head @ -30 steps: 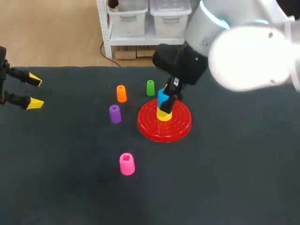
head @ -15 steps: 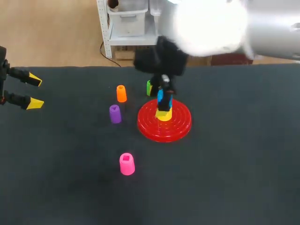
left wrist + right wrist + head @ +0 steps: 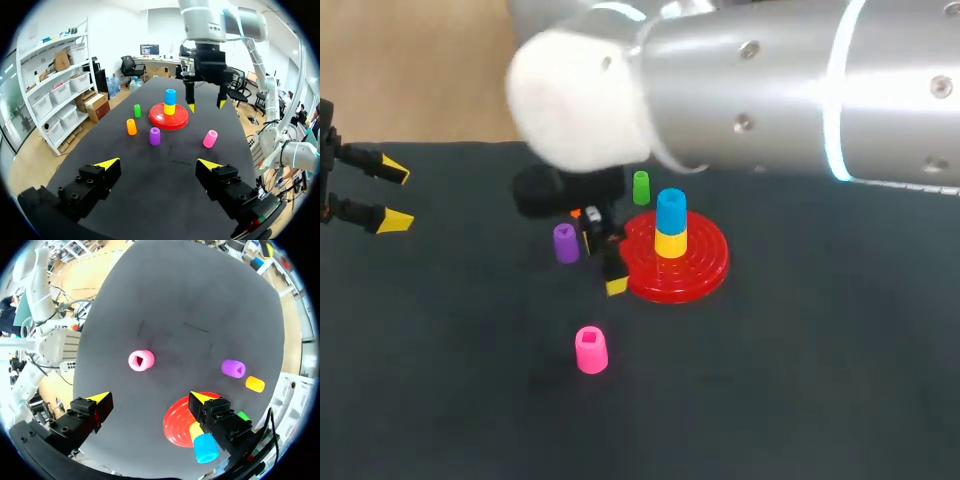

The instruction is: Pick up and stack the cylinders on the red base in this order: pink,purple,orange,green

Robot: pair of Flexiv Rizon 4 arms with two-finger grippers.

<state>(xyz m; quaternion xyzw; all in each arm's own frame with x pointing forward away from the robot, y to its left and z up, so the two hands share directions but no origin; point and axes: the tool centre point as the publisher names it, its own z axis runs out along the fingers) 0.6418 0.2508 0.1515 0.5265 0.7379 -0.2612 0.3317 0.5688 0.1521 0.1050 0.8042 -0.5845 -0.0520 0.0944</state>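
The red base [image 3: 695, 270] carries a yellow cylinder [image 3: 670, 243] with a blue one [image 3: 671, 211] on top. Around it stand green [image 3: 641, 186] and purple [image 3: 565, 243] cylinders. The pink cylinder [image 3: 591, 350] stands alone nearer the front. The orange cylinder [image 3: 131, 127] is mostly hidden behind my right gripper [image 3: 603, 255] in the head view. That gripper hangs open and empty left of the base, above the table, with the pink cylinder [image 3: 141, 360] ahead of its fingers. My left gripper [image 3: 395, 196] is open and empty at the far left edge.
My right arm's big silver links [image 3: 770, 90] cover the back of the table in the head view. Black tabletop [image 3: 800, 380] stretches bare around the pink cylinder and to the right of the base.
My right gripper has swung from over the base to the left and forward, leaving the blue cylinder standing on the yellow one. The left arm has not moved.
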